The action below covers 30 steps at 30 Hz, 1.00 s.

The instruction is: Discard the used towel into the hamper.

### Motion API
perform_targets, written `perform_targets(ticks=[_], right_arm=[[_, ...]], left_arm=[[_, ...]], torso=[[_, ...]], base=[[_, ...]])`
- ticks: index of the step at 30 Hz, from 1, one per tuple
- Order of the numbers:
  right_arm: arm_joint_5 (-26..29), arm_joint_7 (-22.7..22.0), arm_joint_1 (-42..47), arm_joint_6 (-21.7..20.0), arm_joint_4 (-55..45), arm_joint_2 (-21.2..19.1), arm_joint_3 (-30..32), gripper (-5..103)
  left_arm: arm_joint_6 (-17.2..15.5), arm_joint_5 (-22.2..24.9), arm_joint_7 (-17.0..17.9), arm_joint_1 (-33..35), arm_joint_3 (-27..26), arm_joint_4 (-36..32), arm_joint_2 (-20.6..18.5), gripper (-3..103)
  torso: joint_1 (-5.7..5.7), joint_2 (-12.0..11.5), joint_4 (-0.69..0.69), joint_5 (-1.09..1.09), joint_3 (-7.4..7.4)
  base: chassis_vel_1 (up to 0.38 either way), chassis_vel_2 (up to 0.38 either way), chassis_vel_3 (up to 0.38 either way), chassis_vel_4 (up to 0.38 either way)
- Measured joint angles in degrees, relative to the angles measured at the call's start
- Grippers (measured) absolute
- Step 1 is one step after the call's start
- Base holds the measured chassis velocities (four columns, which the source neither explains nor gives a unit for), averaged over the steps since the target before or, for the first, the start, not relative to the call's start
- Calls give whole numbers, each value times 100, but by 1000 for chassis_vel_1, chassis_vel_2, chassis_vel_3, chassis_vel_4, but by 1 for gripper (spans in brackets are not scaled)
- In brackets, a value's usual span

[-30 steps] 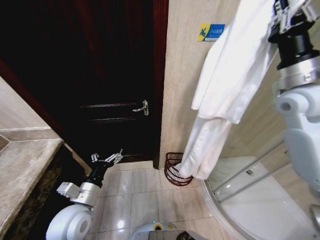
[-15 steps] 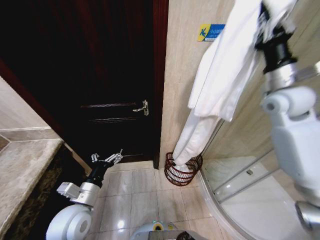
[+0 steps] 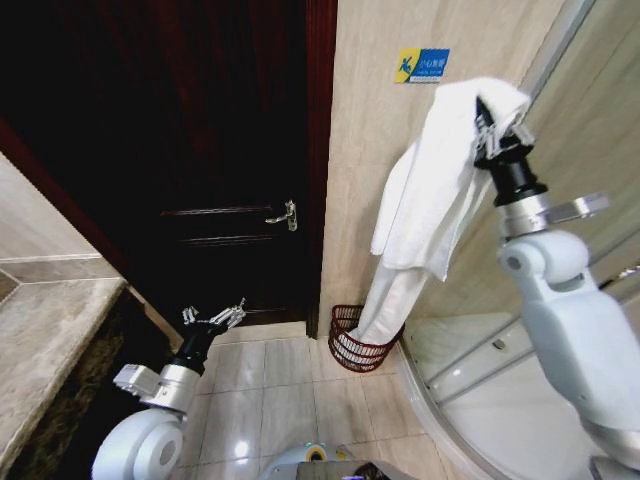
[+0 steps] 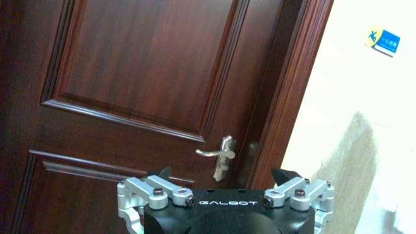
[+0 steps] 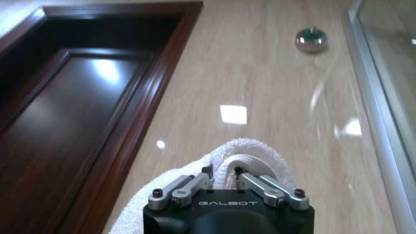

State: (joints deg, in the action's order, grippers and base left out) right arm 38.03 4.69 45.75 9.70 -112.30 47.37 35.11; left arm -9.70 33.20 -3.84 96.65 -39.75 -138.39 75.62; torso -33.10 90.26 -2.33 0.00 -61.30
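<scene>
In the head view my right gripper (image 3: 490,122) is raised near the beige wall and shut on the top of a long white towel (image 3: 430,200). The towel hangs down, and its lower end reaches into the hamper (image 3: 345,352), a small dark reddish-brown open-weave basket on the floor beside the door frame. The right wrist view shows the gripper (image 5: 226,173) pinching a fold of the towel (image 5: 250,150). My left gripper (image 3: 214,317) is parked low in front of the door, open and holding nothing; the left wrist view shows that gripper (image 4: 223,174) facing the door.
A dark wooden door (image 3: 200,150) with a metal handle (image 3: 284,215) stands left of the hamper. A glass shower enclosure with a white tray (image 3: 500,400) fills the right. A marble counter (image 3: 50,340) lies at the left. A blue sign (image 3: 421,64) hangs on the wall.
My right arm has come down and to the left with the towel. The towel now hangs lower, its end still at the hamper. The left arm has not moved.
</scene>
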Motion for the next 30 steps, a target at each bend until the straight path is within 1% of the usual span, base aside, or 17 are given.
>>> perform_targets(ticks=[10, 18, 24, 30], right_arm=[[-109, 19, 412, 23, -36, 281, -101, 9], [-181, -84, 562, 37, 47, 686, -408, 9], [-293, 64, 697, 140, 349, 828, -390, 9], [-339, 336, 1036, 282, 801, 1032, -303, 9]], left_arm=[[0, 0, 0, 0, 0, 0, 0, 100], [0, 0, 0, 0, 0, 0, 0, 100], [0, 0, 0, 0, 0, 0, 0, 100], [0, 0, 0, 0, 0, 0, 0, 100]], torso=[[0, 0, 0, -1, 0], [0, 0, -1, -1, 0], [0, 0, 0, 0, 0], [0, 0, 0, 1, -1]], base=[[0, 0, 0, 0], [0, 0, 0, 0], [0, 0, 0, 0], [0, 0, 0, 0]])
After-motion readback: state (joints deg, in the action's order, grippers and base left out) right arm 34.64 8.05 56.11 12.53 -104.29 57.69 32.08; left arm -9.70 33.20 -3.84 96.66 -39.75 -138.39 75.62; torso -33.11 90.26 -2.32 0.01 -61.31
